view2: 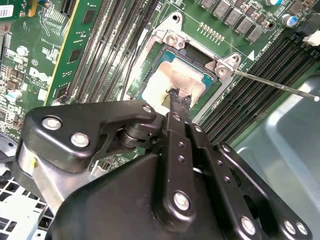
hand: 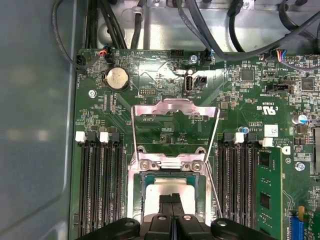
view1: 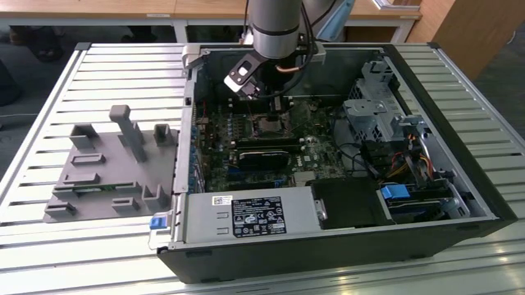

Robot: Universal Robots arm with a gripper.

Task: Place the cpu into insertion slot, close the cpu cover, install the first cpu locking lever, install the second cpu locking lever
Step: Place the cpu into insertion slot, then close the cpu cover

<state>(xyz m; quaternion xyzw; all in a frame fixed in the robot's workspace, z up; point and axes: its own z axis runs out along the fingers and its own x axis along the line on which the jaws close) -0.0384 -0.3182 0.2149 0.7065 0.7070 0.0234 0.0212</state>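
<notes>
Since the cpu [view2: 169, 82] already lies flat in the insertion slot [view2: 156, 60], step one looks as good as done. Gripper [view2: 177, 98] is right over it, jaws closed tip to tip and holding nothing. Tips are on or just off the chip's pale top, can't tell which. Cpu cover [hand: 175, 106] not closed: it's swung up off the socket on its hinge. One locking lever [view2: 275, 86] is unlatched, a thin rod sticking out over the memory slots [hand: 97, 185].

Judgement: the cover step is the one open now. It'd call for the jaws clear of the chip, then a push on the raised frame without nudging the cpu.

Location: pc case [view1: 484, 206] takes the middle and the exterior view's right side of the worktop [view1: 49, 92]. Socket sits toward the far edge, grey fixture [view1: 107, 166] near the exterior view's left edge.

Room: tight sideways. Memory slots flank the socket, with the cover on one side and the lever rod on another. Straight up is open.
</notes>
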